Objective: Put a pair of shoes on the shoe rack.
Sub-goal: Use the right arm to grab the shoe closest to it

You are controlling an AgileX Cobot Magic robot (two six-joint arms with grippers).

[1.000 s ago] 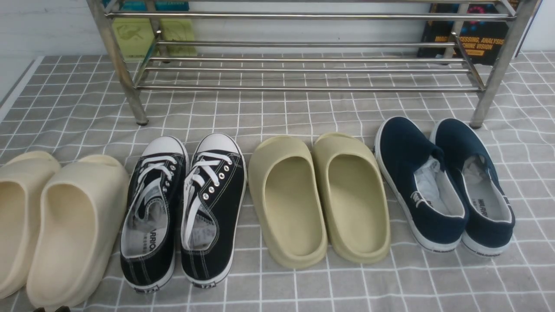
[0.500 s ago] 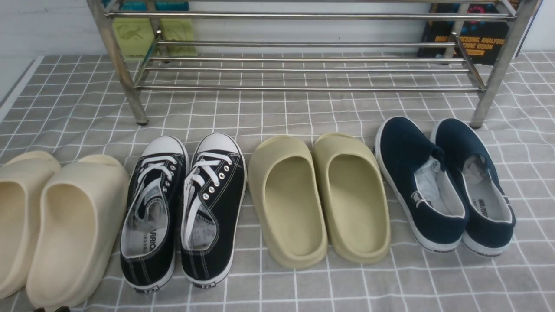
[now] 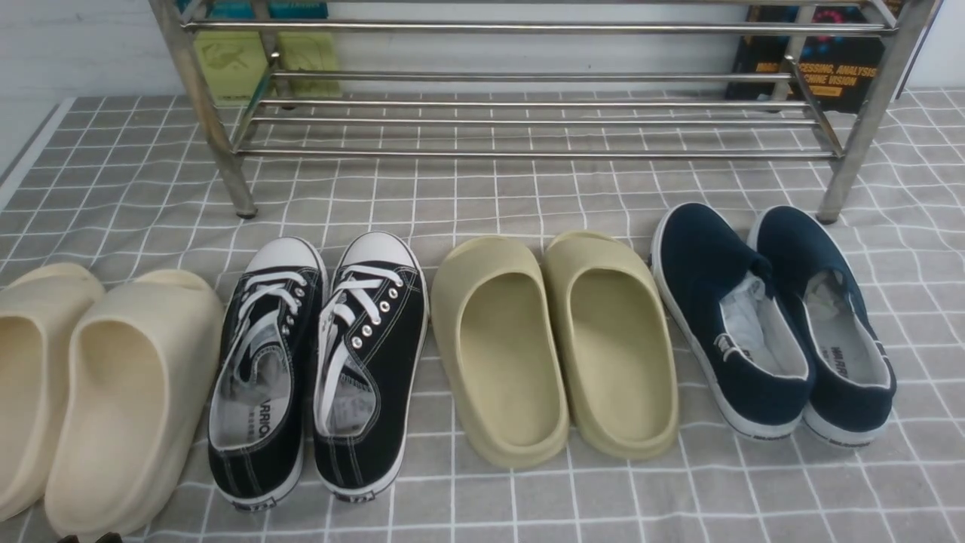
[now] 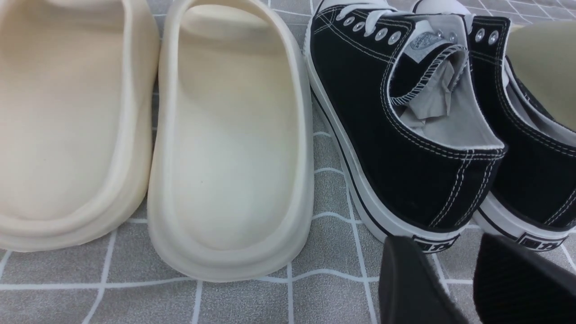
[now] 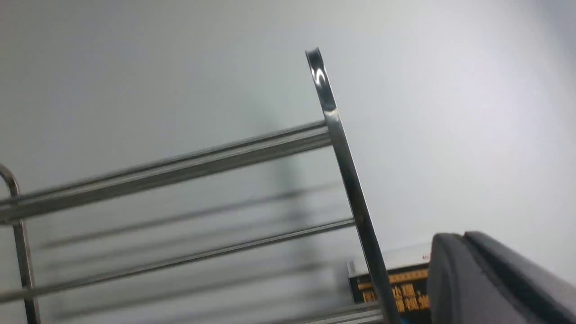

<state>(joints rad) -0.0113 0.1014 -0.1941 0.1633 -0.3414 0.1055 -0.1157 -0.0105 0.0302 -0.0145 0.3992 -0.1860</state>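
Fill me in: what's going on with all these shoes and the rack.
Nothing is being handled yet. The navy slip-on shoes sit on the checked cloth in front of the shoe rack, not on it. The left pincer hovers open just behind the heels of the black lace-up sneakers. The right pincer is shut on nothing, raised and facing the rack.

Closing at the right gripper (image 5: 464,240): narrowing from slightly parted to shut, 2 dark fingers (image 5: 504,274) now pressing flat together. Drifting very faintly at the left of the front view, around the edge of the checked cloth (image 3: 45,188) and the lining print inside 1 black sneaker (image 3: 260,377); too slight for telling what is moving.
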